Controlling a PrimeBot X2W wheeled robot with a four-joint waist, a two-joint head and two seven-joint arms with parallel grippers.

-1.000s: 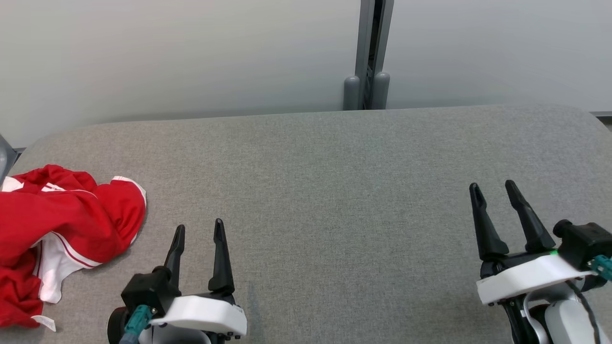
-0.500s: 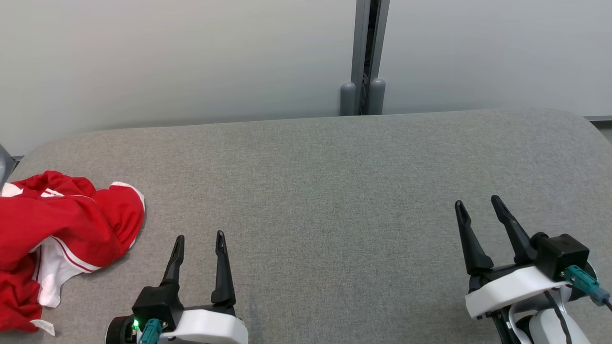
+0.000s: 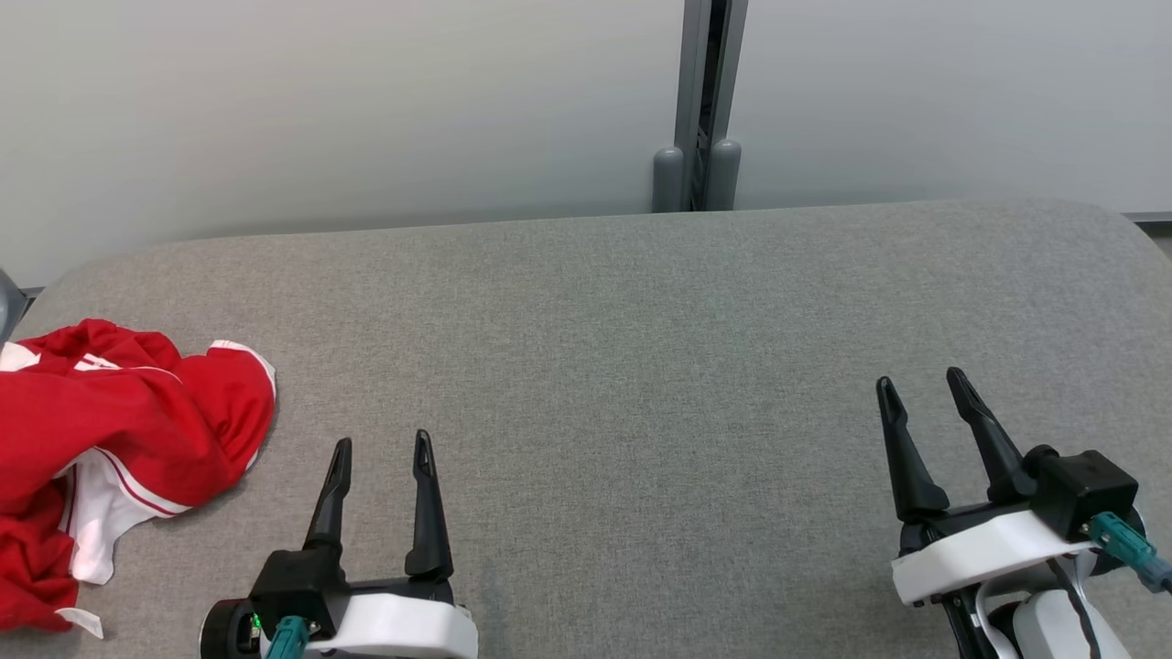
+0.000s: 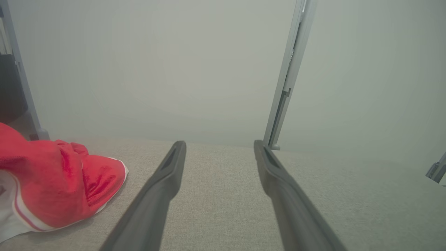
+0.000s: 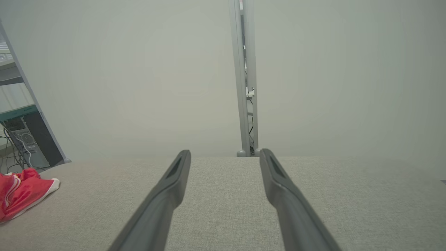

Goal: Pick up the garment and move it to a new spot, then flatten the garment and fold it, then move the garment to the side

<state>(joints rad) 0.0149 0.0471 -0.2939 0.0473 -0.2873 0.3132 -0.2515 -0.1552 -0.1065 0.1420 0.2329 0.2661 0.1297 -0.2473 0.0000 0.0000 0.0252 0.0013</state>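
A crumpled red garment [image 3: 110, 439] with white trim lies bunched at the left edge of the grey table [image 3: 623, 366], partly cut off by the head view's edge. It also shows at the left in the left wrist view, garment [image 4: 59, 181], and far left in the right wrist view, garment [image 5: 21, 193]. My left gripper [image 3: 382, 444] hovers open just right of it, nothing between its fingers. My right gripper [image 3: 920, 383] stands open and empty far off at the table's right side.
Pale partition panels stand behind the table, joined by a grey post [image 3: 700, 101] at the back middle. A shelf with a computer and cables [image 5: 21, 139] stands beyond the table's left end. The table's corners are rounded.
The right gripper has come down and slightly left in the head view, and the left gripper sits a little lower. The garment lies as it did; the camera has shifted slightly.
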